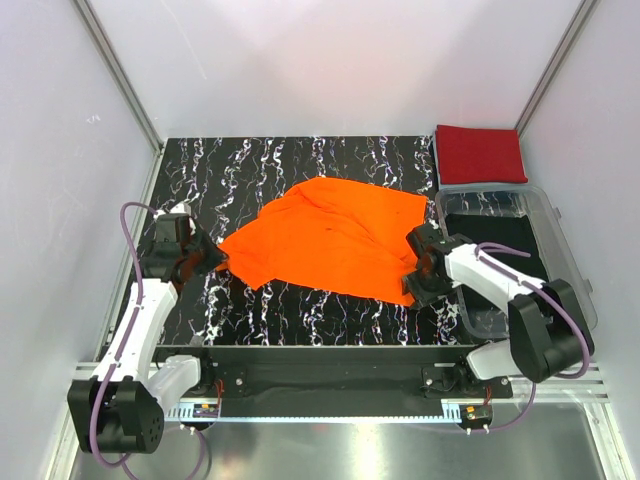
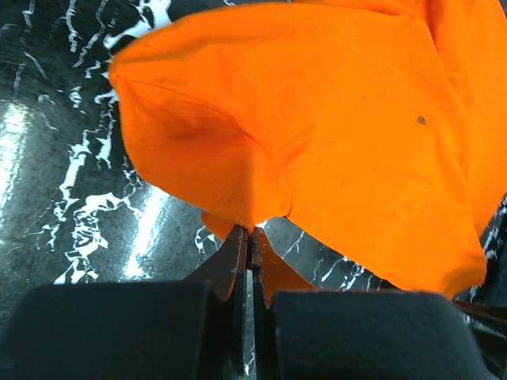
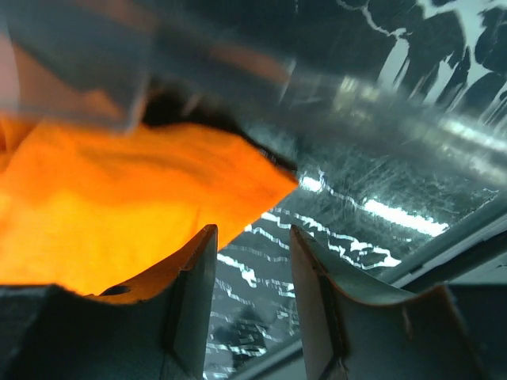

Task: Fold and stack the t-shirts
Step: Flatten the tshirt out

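A: Status?
B: Red tee (image 1: 480, 152) looks folded, sits in the far-right corner just behind the clear bin (image 1: 572, 245). Orange tee (image 1: 330, 235) lies rumpled mid surface (image 1: 300, 310), unfolded. My read: fold + stack both left to do.
A: End effectors?
B: Left end effector (image 2: 249, 235) is pinched tight on the orange tee's left edge. Right end effector (image 3: 249, 237) is approx. half open w/ nothing between fingers; cloth is just beside one.
A: View diffs?
B: Only top cam shows red tee; right wrist cam also catches the bin. Only the wrist cams show the pinch and the bare gap close up.
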### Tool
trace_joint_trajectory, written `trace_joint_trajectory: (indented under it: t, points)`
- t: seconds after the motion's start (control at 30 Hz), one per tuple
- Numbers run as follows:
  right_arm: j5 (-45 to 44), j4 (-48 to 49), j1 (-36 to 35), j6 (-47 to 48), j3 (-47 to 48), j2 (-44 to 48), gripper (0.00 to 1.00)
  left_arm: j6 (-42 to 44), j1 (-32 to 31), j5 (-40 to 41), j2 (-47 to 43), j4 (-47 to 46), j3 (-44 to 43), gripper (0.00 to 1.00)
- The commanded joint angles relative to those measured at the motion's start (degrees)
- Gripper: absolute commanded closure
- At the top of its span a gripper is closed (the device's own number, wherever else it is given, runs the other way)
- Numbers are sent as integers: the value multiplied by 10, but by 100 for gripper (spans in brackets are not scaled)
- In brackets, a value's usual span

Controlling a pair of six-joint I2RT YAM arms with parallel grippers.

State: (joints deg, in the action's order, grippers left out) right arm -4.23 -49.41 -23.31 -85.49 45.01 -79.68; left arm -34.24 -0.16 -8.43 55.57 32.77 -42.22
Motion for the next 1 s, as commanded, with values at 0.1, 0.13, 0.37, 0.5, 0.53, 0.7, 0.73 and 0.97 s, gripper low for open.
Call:
trace_joint_trajectory:
  t: [0.1,0.13,0.37,0.5,0.53,0.7,0.73,0.97]
  points:
    - [-50,-9,-5,-50,26,-35,50,7,1,-46,-12,-40,-2,100]
    - [-49,-9,-5,-52,28,-40,50,3,1,-51,-11,-43,-1,100]
    - [-68,-5,-7,-66,23,-83,49,2,1,-56,-8,-45,-1,100]
    - [-65,-3,-6,-60,16,-91,53,5,1,-52,-13,-45,-1,100]
    - [-65,-3,-6,-57,13,-84,54,4,1,-50,-12,-45,-1,100]
    - [-79,2,-9,-49,-5,-51,62,0,1,-46,-2,-42,-7,100]
    - [-78,-5,-9,-51,-5,-44,63,0,1,-45,0,-40,-10,100]
    - [-96,-18,-9,-37,4,-30,82,-2,1,-16,-11,-28,-37,100]
